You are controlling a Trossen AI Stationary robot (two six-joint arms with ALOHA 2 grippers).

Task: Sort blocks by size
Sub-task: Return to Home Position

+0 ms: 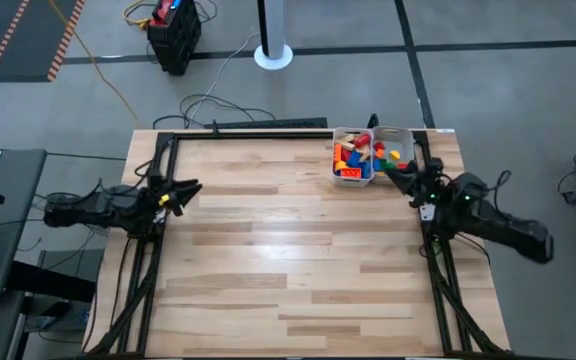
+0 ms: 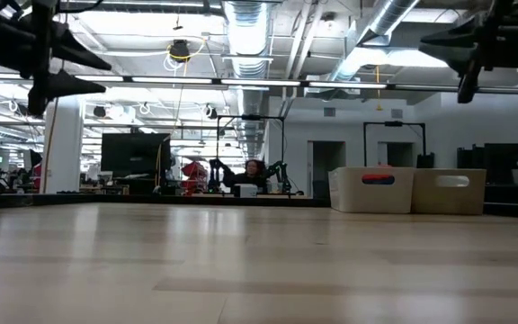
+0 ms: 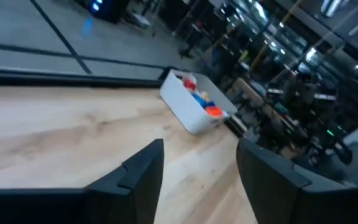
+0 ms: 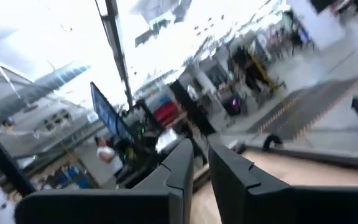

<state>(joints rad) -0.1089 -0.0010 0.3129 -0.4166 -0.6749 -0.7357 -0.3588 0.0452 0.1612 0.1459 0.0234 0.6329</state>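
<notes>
Blocks (image 1: pixel 354 160) lie heaped in two white trays (image 3: pixel 188 112) set side by side at the bench's (image 1: pixel 288 270) 1 o'clock edge. Heap mixes red, orange, blue and yellow studded bricks with a few pale wooden bars. The 9 o'clock tray (image 1: pixel 353 183) is the fuller; the 3 o'clock tray (image 1: pixel 393 130) holds fewer pieces. Low view: both trays stand upright at 3 o'clock of the frame, with a red and a blue block (image 2: pixel 378 178) showing through the handle cut-out of the 9 o'clock tray. Left arm (image 1: pixel 98 207) hangs over the bench's 9 o'clock edge, well apart from the trays. Left jaws are about half open and closing, with nothing between them, and point across the planks toward the trays. Right arm (image 1: pixel 488 215) reaches in from the 3 o'clock edge. Right jaws hover just beside the trays, at their 5 o'clock side, clenched to a thin slit and holding nothing. Both arms show high above the bench surface in the low view. Person (image 2: pixel 254 171) shows far off in the room behind the bench.
</notes>
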